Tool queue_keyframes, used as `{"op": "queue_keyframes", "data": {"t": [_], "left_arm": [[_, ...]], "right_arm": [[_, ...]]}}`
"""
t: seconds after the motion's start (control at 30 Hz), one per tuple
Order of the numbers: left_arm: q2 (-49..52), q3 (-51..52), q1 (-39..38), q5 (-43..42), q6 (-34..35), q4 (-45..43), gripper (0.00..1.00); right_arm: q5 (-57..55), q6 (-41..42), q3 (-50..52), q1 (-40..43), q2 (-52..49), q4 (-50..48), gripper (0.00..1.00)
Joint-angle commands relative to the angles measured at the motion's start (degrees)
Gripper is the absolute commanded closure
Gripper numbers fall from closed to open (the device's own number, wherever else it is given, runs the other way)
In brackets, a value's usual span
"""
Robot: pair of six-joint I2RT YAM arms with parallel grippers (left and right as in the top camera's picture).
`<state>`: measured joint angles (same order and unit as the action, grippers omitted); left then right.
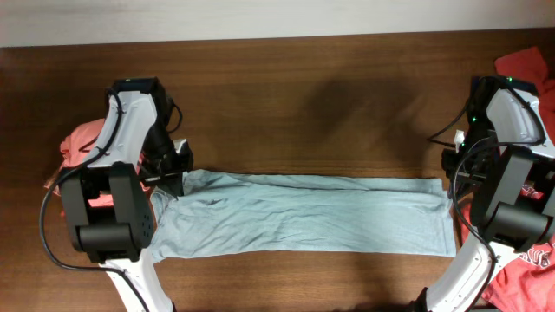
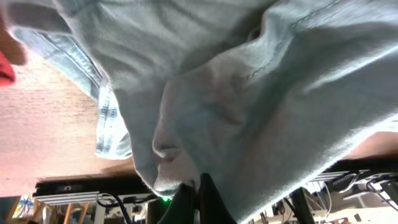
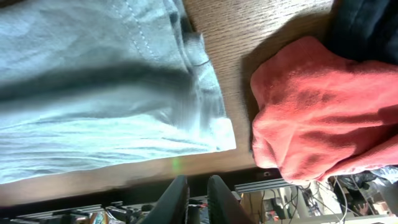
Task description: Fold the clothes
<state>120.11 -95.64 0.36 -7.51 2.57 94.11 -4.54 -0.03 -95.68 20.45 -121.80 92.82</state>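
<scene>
A light blue-grey garment (image 1: 303, 217) lies stretched in a long strip across the wooden table. My left gripper (image 1: 171, 173) is at its left end and is shut on a fold of the fabric. In the left wrist view the cloth (image 2: 249, 93) drapes over the closed fingers (image 2: 198, 186) and looks lifted there. My right gripper (image 1: 455, 160) is by the garment's right end. In the right wrist view its fingers (image 3: 198, 194) are slightly apart and empty, just off the garment's hemmed corner (image 3: 211, 134).
A red garment (image 1: 78, 143) lies behind the left arm. More red clothes lie at the far right (image 1: 525, 65) and the front right (image 1: 520, 277). The right wrist view shows a red cloth (image 3: 311, 112) beside a dark cloth (image 3: 367, 25).
</scene>
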Motion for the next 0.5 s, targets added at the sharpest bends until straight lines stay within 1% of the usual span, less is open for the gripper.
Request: {"op": "queue_keyframes", "data": {"t": [0.0, 0.2, 0.23, 0.3, 0.33, 0.37, 0.47], "left_arm": [[-0.85, 2.16, 0.17, -0.20, -0.70, 0.24, 1.00], [-0.85, 6.03, 0.17, -0.17, -0.70, -1.18, 0.99], [-0.85, 6.23, 0.17, -0.17, -0.70, -1.51, 0.99], [-0.85, 6.25, 0.17, -0.17, -0.70, -1.90, 0.99], [-0.85, 6.25, 0.17, -0.17, -0.70, -2.19, 0.99], [-0.85, 6.25, 0.17, -0.17, -0.70, -2.45, 0.99], [-0.85, 6.25, 0.17, -0.17, -0.70, -3.32, 0.99]], "right_arm": [[-1.55, 0.09, 0.72, 0.22, -0.28, 0.15, 0.83], [-1.70, 0.52, 4.07, 0.22, -0.28, -2.05, 0.83], [-0.92, 0.52, 4.17, 0.22, -0.28, -2.62, 0.78], [0.48, 0.52, 4.17, 0.22, -0.28, -3.26, 0.60], [1.09, 0.50, 4.17, 0.22, -0.28, -3.48, 0.55], [1.46, 0.50, 4.17, 0.22, -0.28, -3.76, 0.53], [1.46, 0.50, 4.17, 0.22, -0.28, -4.57, 0.52]]}}
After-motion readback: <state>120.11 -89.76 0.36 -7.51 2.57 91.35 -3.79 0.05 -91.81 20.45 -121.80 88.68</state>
